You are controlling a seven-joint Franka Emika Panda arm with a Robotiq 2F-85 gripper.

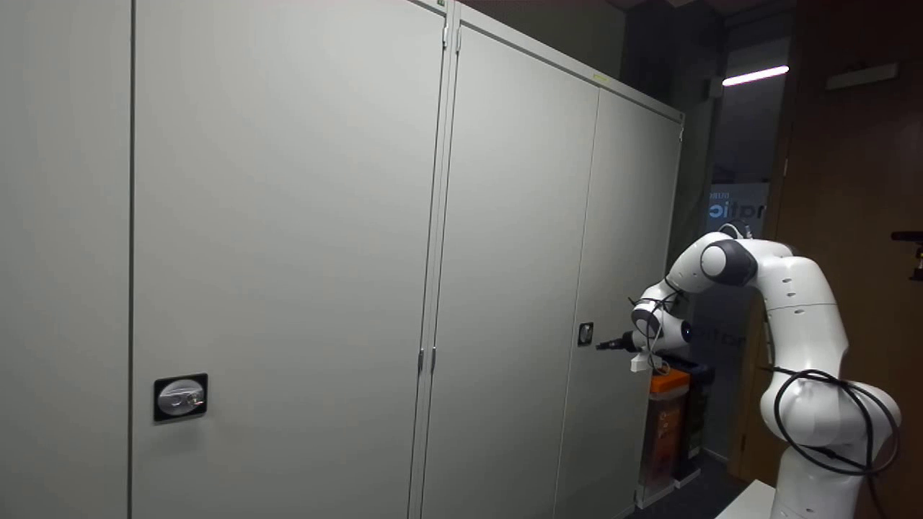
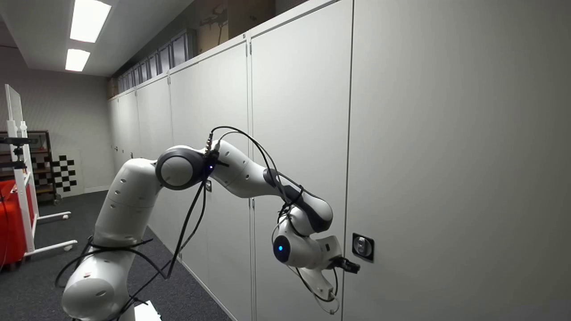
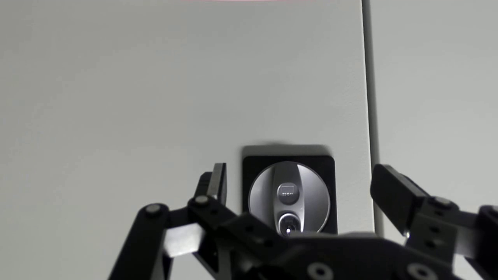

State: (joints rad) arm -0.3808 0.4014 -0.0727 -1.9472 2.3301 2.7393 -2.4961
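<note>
A round silver latch handle (image 3: 288,194) with a keyhole sits in a black square plate on a pale grey cabinet door (image 3: 155,97). My gripper (image 3: 299,166) is open, its fingers spread wide to either side of the latch plate in the wrist view. Nothing is between the pads that I can see gripped. The lower part of the plate is hidden behind the gripper's body. In both exterior views the gripper (image 1: 603,347) (image 2: 356,268) points at the door close by the latch (image 1: 585,334) (image 2: 363,246), seemingly just short of it. Contact with the door cannot be made out.
A door seam (image 3: 371,116) runs beside the latch. Another latch (image 1: 180,398) is on a farther door. An orange-lidded bin (image 1: 669,382) stands past the cabinets below the wrist. Black cables (image 2: 192,223) hang along the arm. A white-framed stand (image 2: 26,178) is behind.
</note>
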